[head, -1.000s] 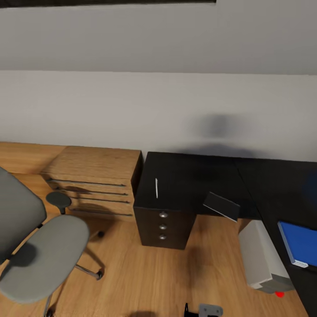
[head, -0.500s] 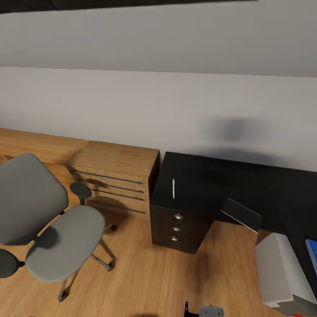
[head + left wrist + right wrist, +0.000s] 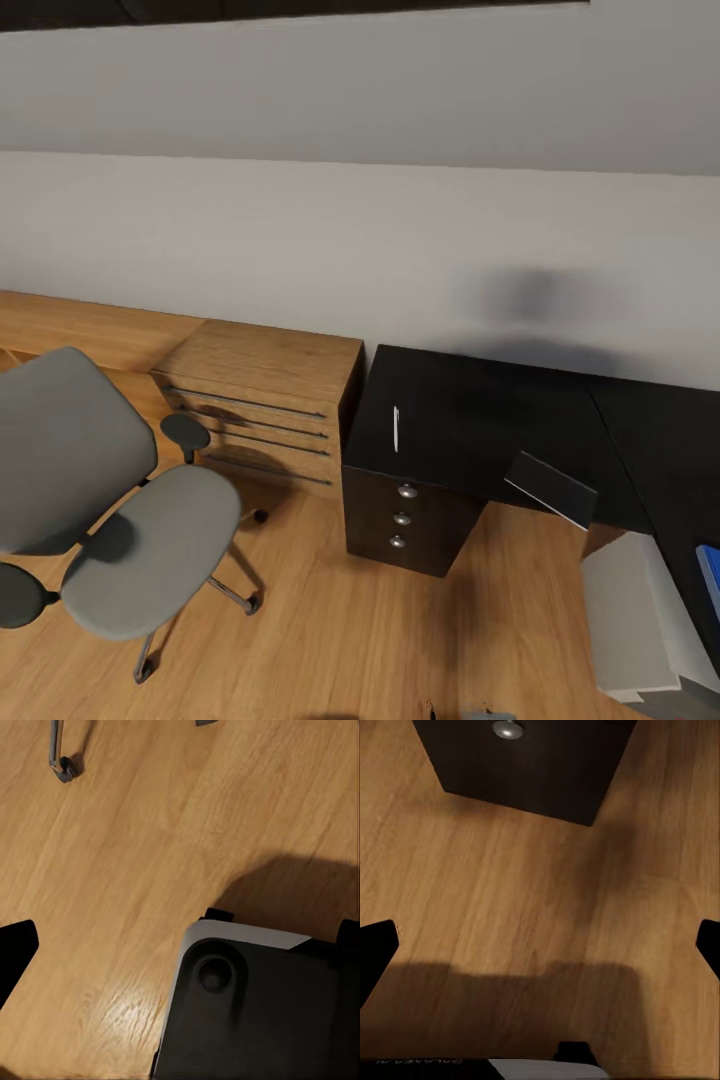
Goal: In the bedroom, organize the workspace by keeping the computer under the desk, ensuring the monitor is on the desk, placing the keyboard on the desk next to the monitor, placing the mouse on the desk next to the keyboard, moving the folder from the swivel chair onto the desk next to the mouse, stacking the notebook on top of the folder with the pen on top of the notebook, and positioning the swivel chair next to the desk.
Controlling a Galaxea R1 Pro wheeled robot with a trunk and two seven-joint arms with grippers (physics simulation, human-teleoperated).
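- At centre-right of the head view, the black desk (image 3: 480,420) runs along the grey wall (image 3: 300,240), its matte top turning toward the lower right corner of the frame.
- A thin white pen (image 3: 395,428) lies on the left end of the desk top, well apart from the dark notebook (image 3: 552,489), which sits tilted at the desk's front edge, overhanging it.
- A sliver of the blue folder (image 3: 712,578) shows at the right edge, resting on the desk's near wing.
- Below the desk at lower right, the pale grey computer (image 3: 625,625) stands on the wood plank floor (image 3: 330,620).
- A black three-drawer cabinet (image 3: 405,518) with round silver knobs sits beneath the desk's left end; just beside it, further left, stands a light wooden drawer chest (image 3: 260,405).
- The swivel chair (image 3: 95,520), grey-padded with black armrests, occupies the lower left of the frame, well apart from the desk.
- The left wrist view shows the left gripper (image 3: 180,945) over bare floor, with a chair castor (image 3: 64,769) at upper left and dark robot bodywork (image 3: 262,1012) at lower right; its jaws stand spread wide, holding nothing.
- The right wrist view shows the right gripper (image 3: 540,945) over shadowed floor facing the cabinet's lowest drawer, jaws likewise spread wide and empty.
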